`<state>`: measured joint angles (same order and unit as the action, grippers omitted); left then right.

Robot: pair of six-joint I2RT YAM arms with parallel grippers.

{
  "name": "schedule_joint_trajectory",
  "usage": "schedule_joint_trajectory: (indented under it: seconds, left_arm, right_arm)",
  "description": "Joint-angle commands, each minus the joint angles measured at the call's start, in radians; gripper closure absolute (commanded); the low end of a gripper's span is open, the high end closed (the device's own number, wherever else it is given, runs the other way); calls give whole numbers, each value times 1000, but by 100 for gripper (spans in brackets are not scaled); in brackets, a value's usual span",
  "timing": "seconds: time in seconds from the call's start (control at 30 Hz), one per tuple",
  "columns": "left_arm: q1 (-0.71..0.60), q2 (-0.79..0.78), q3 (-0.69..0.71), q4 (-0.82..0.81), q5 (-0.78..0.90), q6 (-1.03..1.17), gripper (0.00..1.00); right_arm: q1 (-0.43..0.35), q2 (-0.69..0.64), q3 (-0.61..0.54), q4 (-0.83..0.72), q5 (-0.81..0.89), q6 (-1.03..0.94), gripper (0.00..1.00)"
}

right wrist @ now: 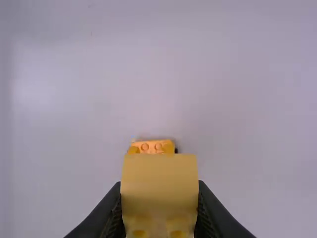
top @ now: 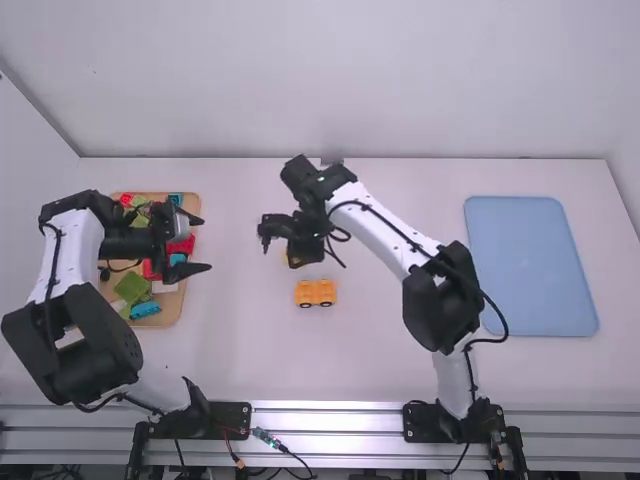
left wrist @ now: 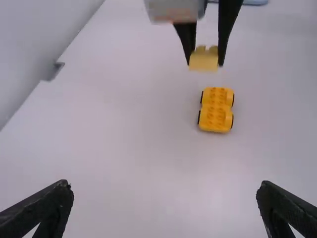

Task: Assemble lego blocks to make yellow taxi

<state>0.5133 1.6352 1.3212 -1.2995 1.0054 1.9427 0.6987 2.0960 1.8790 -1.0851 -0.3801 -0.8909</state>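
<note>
Left gripper [top: 205, 243]: fingers spread wide, nothing between them, positioned over the right-hand edge of the wooden tray [top: 172, 310] of mixed blocks. Right gripper [top: 281, 254]: fingers closed against opposite sides of a yellow block [right wrist: 159, 181], held above the table [top: 370, 370]. The yellow wheeled base [top: 316, 293] sits upright nearby, apart from the held block. A stretch of tabletop separates the base from the wooden tray; a wider one separates it from the blue tray [top: 530, 265].

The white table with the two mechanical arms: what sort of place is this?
Likely a robotics lab or test station: two arms mounted along the white table's edge, loose cables, and toy blocks laid out.
</note>
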Motion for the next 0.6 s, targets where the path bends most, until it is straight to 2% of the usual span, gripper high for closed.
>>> schedule_joint_trajectory:
  seconds: [0.0, 0.27, 0.37, 0.57]
  left_arm:
    - [-10, -16, -27, 8, 56, 86, 1]
    - [-2, -16, -66, 52, 61, 85, 1]
    - [-4, -16, -66, 59, 61, 85, 1]
    - [-2, -16, -66, 79, 53, 84, 1]
  right_arm:
    - [56, 60, 66, -14, 71, 19, 93]
    - [128, 211, 193, -81, 94, 45, 92]
    - [148, 285, 266, -93, 155, 141, 92]
    - [172, 313, 270, -80, 164, 162, 92]
